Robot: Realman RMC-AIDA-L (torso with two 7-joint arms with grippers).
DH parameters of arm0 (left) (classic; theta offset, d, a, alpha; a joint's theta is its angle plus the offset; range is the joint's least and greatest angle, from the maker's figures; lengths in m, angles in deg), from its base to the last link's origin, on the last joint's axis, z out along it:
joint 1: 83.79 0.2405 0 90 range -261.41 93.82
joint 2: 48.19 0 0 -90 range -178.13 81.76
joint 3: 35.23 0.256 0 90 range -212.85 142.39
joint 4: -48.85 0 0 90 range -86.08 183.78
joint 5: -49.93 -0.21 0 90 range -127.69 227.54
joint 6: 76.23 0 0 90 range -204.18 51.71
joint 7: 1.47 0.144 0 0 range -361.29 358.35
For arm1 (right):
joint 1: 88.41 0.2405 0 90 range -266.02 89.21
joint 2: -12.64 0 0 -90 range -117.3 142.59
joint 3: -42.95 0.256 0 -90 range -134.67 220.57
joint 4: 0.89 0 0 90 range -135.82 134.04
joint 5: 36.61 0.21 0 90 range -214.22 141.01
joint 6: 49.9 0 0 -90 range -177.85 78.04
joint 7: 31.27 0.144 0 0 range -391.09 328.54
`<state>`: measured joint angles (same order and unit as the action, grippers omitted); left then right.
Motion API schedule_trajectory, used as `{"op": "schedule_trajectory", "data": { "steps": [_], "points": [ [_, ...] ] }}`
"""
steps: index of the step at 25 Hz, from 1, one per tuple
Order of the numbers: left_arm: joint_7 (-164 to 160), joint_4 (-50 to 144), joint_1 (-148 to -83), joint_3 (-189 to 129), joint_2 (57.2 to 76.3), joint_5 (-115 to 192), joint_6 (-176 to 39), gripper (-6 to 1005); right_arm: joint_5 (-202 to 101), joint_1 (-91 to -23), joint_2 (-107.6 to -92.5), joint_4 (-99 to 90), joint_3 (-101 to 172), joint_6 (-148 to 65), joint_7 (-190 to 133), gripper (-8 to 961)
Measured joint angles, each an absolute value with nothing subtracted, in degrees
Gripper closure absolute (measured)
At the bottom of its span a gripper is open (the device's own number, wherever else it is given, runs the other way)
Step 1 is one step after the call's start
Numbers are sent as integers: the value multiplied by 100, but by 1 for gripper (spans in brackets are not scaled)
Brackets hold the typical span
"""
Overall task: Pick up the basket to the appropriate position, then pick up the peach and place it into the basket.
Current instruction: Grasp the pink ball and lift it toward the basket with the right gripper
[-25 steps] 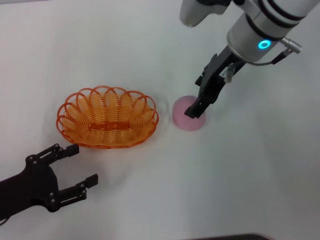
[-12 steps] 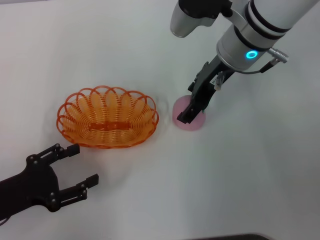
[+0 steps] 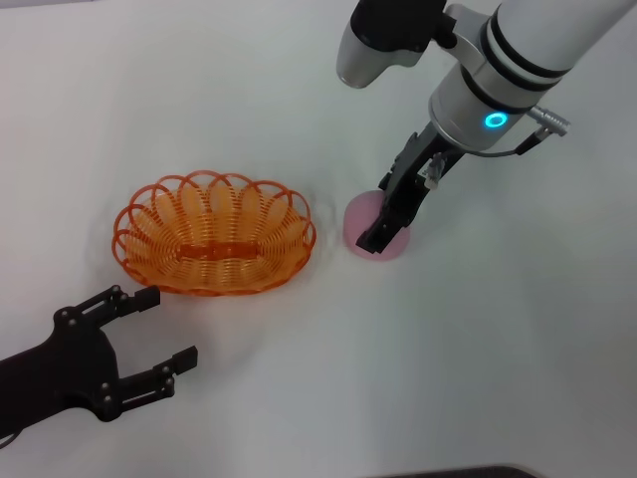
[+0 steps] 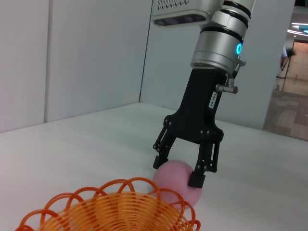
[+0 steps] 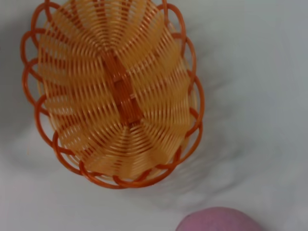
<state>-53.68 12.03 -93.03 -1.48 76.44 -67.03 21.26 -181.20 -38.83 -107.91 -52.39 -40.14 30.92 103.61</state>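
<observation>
Right gripper [image 3: 383, 227] hangs from the big white arm at the upper right of the head view, its black fingers [image 4: 198, 176] spread to either side of the peach [image 3: 376, 230] and reaching down its flanks; whether the pads press the fruit cannot be made out. From above, the gripper body covers the middle of the peach, so only a pink crescent shows just right of centre. The white table [image 3: 478, 378] fills the frame, with wide bare surface along the right and lower right. On it, left of centre, sits the basket [image 3: 213, 232], upright, its right rim near the peach but apart from it. The right wrist view cuts the peach off at the bottom edge. Left gripper [image 3: 156, 347] lies low at the lower left of the head view, fingers spread and holding nothing, just below the basket's near rim, its arm cut off by the frame edge.
</observation>
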Motion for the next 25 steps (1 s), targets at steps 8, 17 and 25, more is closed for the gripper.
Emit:
{"op": "schedule_trajectory", "data": {
  "steps": [8,17,25],
  "points": [
    [-5368,1202,-9319,-148,7644,-6712,2132,177,-18159,-3923,-10768,-5278,-4001,3080,10521,145],
    [-5375,1202,-9320,-148,7638,-6724,2130,177,-18156,-3944,-10751,-5289,-3775,3171,10467,458],
    [-5377,1203,-9316,-148,7629,-6724,2107,177,-17750,-4150,-10708,-5893,-2863,3693,10173,622]
  ]
}}
